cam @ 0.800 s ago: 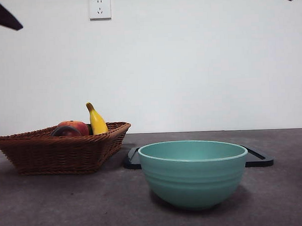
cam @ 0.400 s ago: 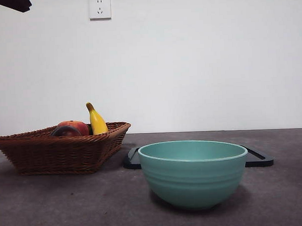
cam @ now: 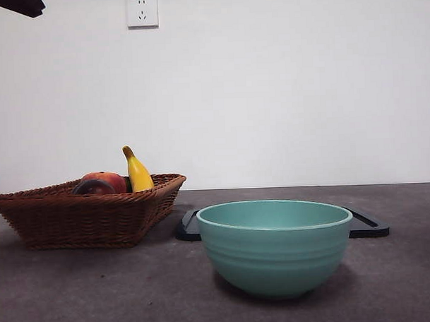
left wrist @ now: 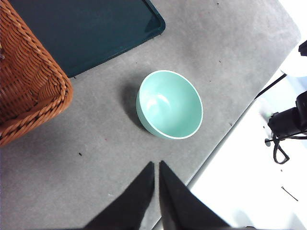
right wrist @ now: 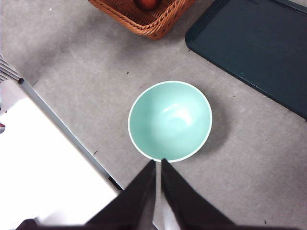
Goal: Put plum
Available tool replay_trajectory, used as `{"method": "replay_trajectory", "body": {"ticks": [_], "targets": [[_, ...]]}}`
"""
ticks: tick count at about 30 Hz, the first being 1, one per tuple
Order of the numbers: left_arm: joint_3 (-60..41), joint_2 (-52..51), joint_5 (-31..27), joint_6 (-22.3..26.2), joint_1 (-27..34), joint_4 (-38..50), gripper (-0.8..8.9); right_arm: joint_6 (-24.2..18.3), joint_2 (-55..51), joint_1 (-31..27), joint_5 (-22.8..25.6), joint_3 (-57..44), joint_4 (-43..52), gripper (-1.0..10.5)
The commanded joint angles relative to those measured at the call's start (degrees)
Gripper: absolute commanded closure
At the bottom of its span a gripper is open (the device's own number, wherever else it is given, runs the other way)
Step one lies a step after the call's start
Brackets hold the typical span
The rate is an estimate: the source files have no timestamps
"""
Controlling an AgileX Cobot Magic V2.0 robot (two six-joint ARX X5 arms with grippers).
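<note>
The plum [cam: 93, 187] is dark and glossy and lies in the brown wicker basket [cam: 86, 218] at the left, in front of a red-orange fruit [cam: 110, 179] and a yellow banana [cam: 138, 172]. My left gripper [left wrist: 157, 166] is shut and empty, high above the table near the teal bowl [left wrist: 169, 104]. My right gripper [right wrist: 158, 163] is shut and empty, high above the same bowl [right wrist: 170, 120]. In the right wrist view a dark red fruit [right wrist: 146, 3] shows in the basket [right wrist: 158, 21]; I cannot tell which fruit it is.
The empty teal bowl [cam: 274, 247] stands at the front middle. A flat dark tray [cam: 369, 226] lies behind it, next to the basket. An arm's black tip [cam: 15, 5] shows at the top left corner. The table edge [left wrist: 225, 139] runs close to the bowl.
The black arm tip at the top right has left the front view. The tip at the top left has moved up. The fruit, basket and bowl have not moved.
</note>
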Motion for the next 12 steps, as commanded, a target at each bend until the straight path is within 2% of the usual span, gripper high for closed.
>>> {"method": "replay_trajectory", "body": {"ticks": [1,10,12], "targets": [[0.98,0.35,0.33,0.31,-0.20,0.26,8.01,-0.83,0.46,0.55,0.00,1.01,0.57,9.4],[0.98,-0.42,0.33,0.31,-0.20,0.37,8.01,-0.83,0.46,0.55,0.00,1.01,0.57,9.4],[0.98,-1.55,0.17,1.66,-0.04,1.31,8.01,-0.83,0.46,0.55,0.00,1.01,0.57,9.4]]}}
